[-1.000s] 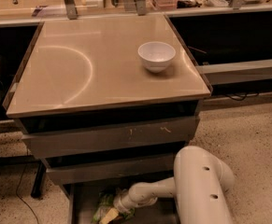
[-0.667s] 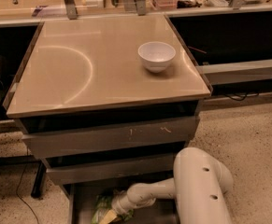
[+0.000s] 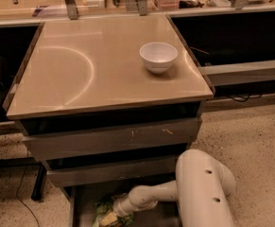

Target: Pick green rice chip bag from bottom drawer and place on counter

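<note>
Counter: broad beige top, its left half bare, a white bowl toward the right rear; the bare left was judged the safer landing place, well apart from the bowl. Arm: bulky white elbow low at the cabinet's right, forearm reaching left and down. Bottom drawer: pulled out beneath two shallower drawers; the lift was judged to need a pull outward, clear of that overhang, before any rise. Green rice chip bag: crumpled, on the drawer floor; a firm fold was judged a better hold than loose foil. Gripper: inside the drawer at the bag; whether clamped could not be told.
</note>
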You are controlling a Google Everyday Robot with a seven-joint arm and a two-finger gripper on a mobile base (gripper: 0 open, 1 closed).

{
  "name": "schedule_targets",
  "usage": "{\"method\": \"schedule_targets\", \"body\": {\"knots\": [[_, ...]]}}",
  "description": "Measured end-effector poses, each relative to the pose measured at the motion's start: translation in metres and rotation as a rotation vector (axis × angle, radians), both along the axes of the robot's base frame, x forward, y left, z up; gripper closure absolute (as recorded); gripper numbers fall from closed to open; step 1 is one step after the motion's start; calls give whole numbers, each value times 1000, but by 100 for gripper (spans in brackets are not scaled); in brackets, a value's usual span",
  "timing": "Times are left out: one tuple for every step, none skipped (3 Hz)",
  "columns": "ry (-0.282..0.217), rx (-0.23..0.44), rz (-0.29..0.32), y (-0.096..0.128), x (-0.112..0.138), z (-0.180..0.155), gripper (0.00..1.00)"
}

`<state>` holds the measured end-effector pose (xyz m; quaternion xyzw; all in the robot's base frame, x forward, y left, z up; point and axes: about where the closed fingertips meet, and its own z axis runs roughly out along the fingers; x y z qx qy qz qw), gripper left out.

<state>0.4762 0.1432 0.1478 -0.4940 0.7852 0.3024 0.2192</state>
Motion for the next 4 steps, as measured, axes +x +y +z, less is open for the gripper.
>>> {"method": "schedule_targets", "body": {"knots": [[0, 0, 0, 0, 0, 0, 64], [0, 0, 0, 0, 0, 0, 88], [7, 56, -5, -2, 3, 17, 100], [23, 116, -43, -18, 5, 55, 100]]}}
